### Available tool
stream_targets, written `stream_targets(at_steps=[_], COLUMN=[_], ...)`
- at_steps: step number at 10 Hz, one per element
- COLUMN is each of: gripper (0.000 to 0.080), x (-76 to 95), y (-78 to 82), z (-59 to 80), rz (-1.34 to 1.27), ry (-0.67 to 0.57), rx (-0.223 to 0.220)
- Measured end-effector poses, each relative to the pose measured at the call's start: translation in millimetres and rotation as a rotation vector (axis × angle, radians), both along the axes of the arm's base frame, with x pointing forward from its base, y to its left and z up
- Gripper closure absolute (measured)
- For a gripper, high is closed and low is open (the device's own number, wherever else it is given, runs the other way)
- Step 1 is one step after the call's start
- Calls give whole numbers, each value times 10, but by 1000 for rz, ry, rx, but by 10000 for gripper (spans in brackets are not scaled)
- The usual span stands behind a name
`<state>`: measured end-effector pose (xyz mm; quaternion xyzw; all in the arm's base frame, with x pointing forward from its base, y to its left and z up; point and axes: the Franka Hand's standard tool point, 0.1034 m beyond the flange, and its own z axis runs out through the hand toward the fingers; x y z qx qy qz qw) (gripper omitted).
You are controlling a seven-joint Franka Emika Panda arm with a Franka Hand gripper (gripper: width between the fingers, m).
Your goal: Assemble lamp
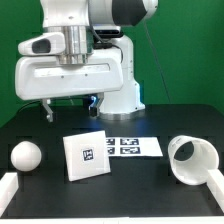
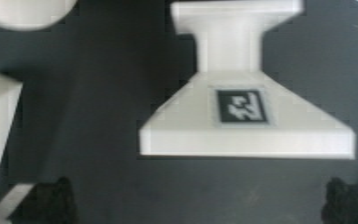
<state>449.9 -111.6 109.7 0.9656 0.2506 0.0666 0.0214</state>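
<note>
Wrist view: base (image 2: 247, 110) clear of spread claw (image 2: 202, 203).

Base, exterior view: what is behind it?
The marker board lies behind the base; the base covers its end toward the exterior view's left, hiding whatever is printed there.

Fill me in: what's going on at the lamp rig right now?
Nothing is being handled at the moment. The arm's hand hangs above the table with its fingers apart and nothing between them. The three lamp parts lie loose and separate. The bulb is toward the exterior view's left, and the square base is in the middle next to the marker board. The shade lies on its side toward the exterior view's right. No two parts are joined yet.
</note>
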Motion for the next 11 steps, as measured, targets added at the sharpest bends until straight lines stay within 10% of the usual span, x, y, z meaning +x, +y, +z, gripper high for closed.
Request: stream_targets(at_steps=[5,11], gripper=[101,101], x=[-146,-349], y=[-64,36], z=[-86,-484], rz=[-135,-126], ry=[2,10], rx=[49,0])
